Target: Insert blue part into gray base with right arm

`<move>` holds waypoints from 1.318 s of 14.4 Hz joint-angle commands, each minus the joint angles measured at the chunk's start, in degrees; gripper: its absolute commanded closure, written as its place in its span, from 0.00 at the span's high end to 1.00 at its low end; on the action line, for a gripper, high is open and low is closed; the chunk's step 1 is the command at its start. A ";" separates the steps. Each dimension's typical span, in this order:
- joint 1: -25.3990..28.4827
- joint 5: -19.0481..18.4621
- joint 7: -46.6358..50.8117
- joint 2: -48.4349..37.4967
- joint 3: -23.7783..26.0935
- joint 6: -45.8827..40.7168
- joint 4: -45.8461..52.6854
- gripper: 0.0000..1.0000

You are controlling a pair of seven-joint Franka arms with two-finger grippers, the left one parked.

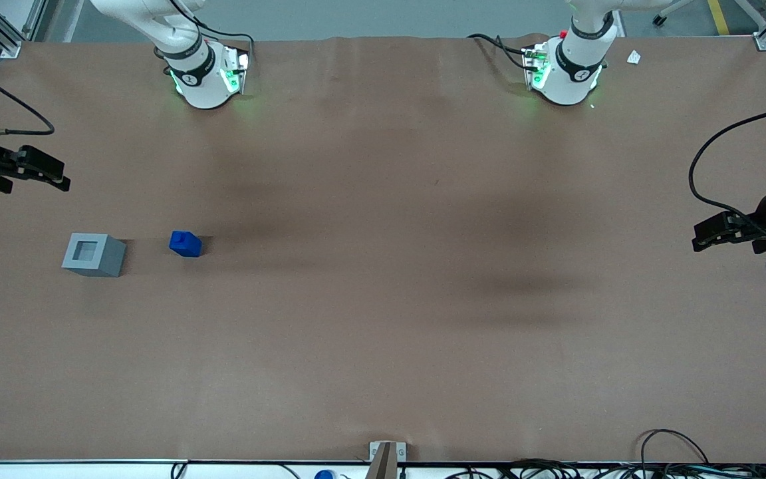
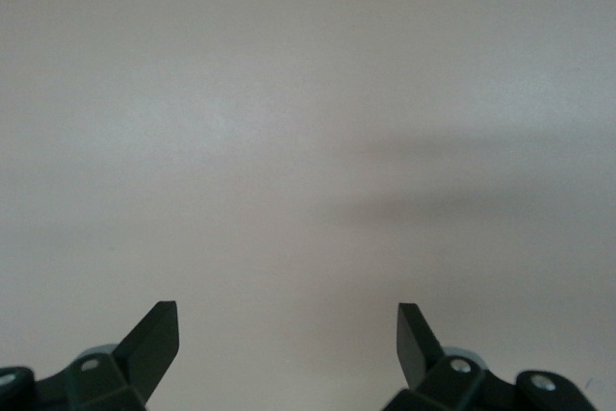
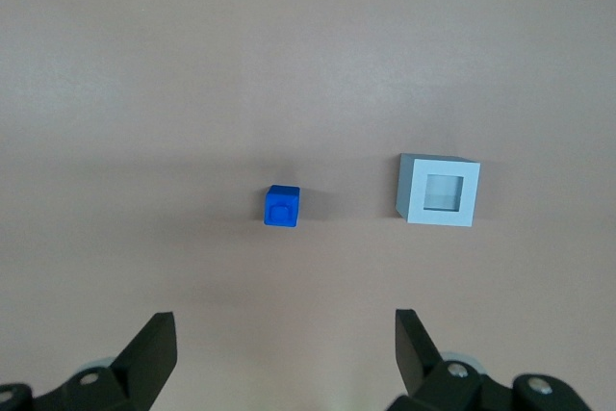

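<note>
Gray base (image 1: pixel 94 255) sits on the table (image 1: pixel 383 332), socket up, blue part (image 1: pixel 185 243) near beside it. Both lie below the gripper (image 3: pixel 284 353), which hangs apart from them, fingers spread, empty.

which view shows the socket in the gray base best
The right wrist view: it looks straight down into the gray base, whose square socket is empty, with the open tool above it. The front view shows it small; the left wrist view misses it.
</note>
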 commanded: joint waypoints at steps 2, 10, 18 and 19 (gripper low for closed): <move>-0.59 0.26 -0.75 -0.93 0.25 -0.65 -0.54 1.00; -0.33 0.35 -0.40 -0.31 0.33 0.49 -1.93 1.00; -0.24 0.44 1.96 -0.57 0.42 9.27 -15.91 1.00; -0.24 0.52 2.76 -0.49 0.42 10.59 -17.40 1.00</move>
